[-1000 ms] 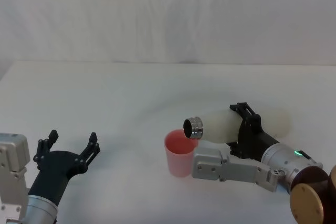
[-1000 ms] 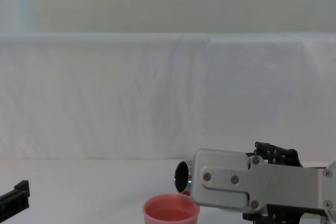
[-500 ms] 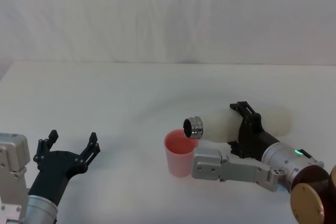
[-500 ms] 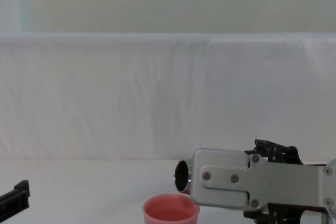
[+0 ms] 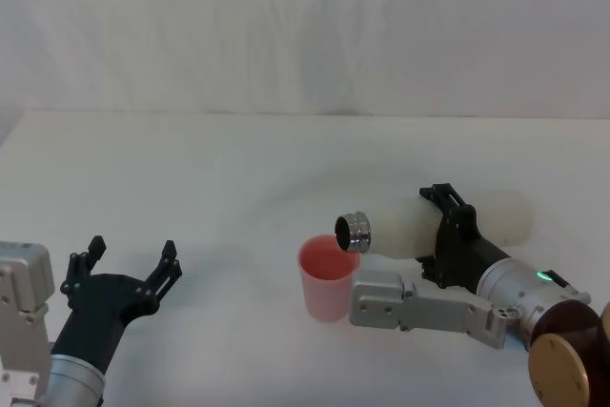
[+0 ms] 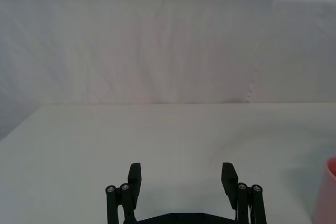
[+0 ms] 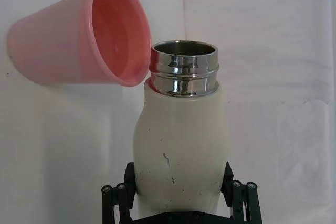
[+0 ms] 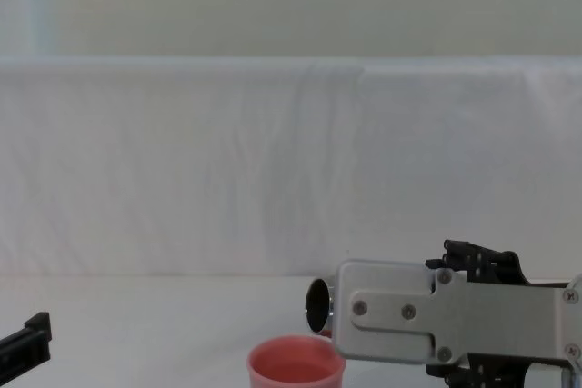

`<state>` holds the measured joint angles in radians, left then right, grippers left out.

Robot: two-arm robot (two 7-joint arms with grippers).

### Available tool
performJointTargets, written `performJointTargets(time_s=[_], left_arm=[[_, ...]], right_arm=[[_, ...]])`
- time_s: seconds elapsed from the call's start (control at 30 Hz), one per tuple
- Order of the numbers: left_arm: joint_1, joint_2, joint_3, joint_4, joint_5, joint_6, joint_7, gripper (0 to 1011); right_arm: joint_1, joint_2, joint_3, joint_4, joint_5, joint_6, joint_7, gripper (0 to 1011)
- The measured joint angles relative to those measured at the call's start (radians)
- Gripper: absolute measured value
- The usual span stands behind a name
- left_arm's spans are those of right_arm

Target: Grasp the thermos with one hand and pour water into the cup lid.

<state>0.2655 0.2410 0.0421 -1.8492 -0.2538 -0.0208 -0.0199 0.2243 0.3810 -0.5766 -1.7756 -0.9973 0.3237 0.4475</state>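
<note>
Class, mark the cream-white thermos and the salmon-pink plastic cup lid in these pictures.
cream-white cylindrical thermos (image 7: 181,145), right wrist view, on its white body below the steel neck.
salmon-pink plastic cup lid (image 5: 324,297), head view, on its outer side wall.

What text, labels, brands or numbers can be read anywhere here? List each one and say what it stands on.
None can be read.
The thermos, held tilted by the right gripper with its mouth over the cup lid: plain cream body with small dark specks, no lettering.
The cup lid: plain pink, no marking.
The grey arm housing: screws, no label.
The left gripper, jaws open, low on the robot's left: plain black, no print.
</note>
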Motion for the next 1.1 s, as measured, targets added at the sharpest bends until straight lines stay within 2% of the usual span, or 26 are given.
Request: performJointTargets(time_s=[1.1], left_arm=[[0.000, 0.000, 0.000, 0.000, 0.000, 0.000, 0.000, 1001]], right_arm=[[0.007, 0.007, -0.015, -0.006, -0.047, 0.005, 0.013, 957]])
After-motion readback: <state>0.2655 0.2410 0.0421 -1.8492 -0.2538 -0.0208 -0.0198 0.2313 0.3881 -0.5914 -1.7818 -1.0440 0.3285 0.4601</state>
